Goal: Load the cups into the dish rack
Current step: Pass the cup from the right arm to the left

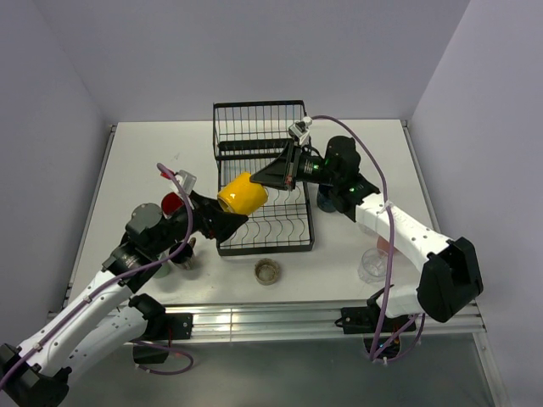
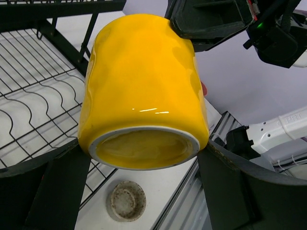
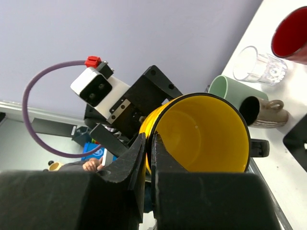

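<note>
Desk (image 1: 144, 161): flat white top, matte, with an aluminium rail along the near edge.

Rack (image 1: 271, 229): black wire, rectangular, standing mid-desk. The floor is a grid with wavy wire dividers, and the far end rises into a taller basket of straight upright wires.

Right arm (image 2: 283, 127): white link with faint grey lettering, too blurred to read.

Right gripper (image 3: 149, 143): black matte fingers closed thin on the rim wall of the yellow mug (image 1: 242, 193), one finger inside and one outside.

Left gripper (image 2: 141, 158): black fingers spread wide, one at each side of the mug's base. I cannot tell whether they press on it.

Yellow mug: glossy ceramic, a rounded barrel shape with slight dimples in the glaze. It has a pale unglazed foot ring and is yellow inside. It is held in the air on its side between the two grippers, over the rack's near-left part, with its mouth toward the right gripper.

Other cups, all on the desk:
- Red mug (image 1: 172, 202): glossy, left of the rack, behind the left arm.
- Green tumbler (image 3: 230, 91): pale and smooth, standing upright.
- Brown-grey mug (image 3: 266, 112): loop handle, dark inside, upright just beside the tumbler.
- Clear glass (image 3: 259, 64): thick faceted base, near the red mug.
- Second clear glass (image 1: 372, 264): right of the rack, by the right arm.
- Low brownish glass (image 1: 267, 271): shallow, round and speckled, just in front of the rack.
</note>
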{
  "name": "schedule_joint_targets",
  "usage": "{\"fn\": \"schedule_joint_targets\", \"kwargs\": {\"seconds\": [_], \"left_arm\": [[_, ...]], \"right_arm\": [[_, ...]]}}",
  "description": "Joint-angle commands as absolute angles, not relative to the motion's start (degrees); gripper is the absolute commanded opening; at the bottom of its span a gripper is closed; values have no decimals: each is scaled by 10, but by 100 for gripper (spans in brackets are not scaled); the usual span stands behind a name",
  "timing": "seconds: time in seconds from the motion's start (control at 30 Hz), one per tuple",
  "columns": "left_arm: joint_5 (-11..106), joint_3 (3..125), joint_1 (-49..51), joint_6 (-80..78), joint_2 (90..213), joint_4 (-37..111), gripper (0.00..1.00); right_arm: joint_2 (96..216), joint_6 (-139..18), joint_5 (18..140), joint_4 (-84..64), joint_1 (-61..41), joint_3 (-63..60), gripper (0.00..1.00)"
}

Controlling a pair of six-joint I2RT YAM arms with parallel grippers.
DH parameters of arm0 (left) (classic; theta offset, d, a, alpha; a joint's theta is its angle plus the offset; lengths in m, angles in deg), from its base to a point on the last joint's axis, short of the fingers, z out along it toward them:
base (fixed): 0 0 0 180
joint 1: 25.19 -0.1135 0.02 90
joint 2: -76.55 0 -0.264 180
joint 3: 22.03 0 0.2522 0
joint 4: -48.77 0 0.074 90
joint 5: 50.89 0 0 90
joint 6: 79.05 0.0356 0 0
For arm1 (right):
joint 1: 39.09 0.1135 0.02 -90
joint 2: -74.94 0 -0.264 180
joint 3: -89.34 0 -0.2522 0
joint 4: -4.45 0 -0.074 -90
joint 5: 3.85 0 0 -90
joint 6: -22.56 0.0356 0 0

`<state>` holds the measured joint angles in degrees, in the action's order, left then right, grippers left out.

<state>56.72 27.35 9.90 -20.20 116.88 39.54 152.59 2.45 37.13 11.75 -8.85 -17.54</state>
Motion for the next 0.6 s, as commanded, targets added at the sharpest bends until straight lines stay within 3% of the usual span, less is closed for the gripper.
{"fn": "schedule_joint_targets", "kwargs": {"seconds": [0.0,0.23,0.57], "left_arm": [[527,325,95,-201,1151,432,0],[520,333,97,-209,1156,406,0],[498,382,97,-211,1169,311,0]], "right_arm": [[1498,-12,375,88,-82,-188,0],[1482,-48,402,50,-80,-203,0],[1476,-89,471,3,-74,-224,10]]}}
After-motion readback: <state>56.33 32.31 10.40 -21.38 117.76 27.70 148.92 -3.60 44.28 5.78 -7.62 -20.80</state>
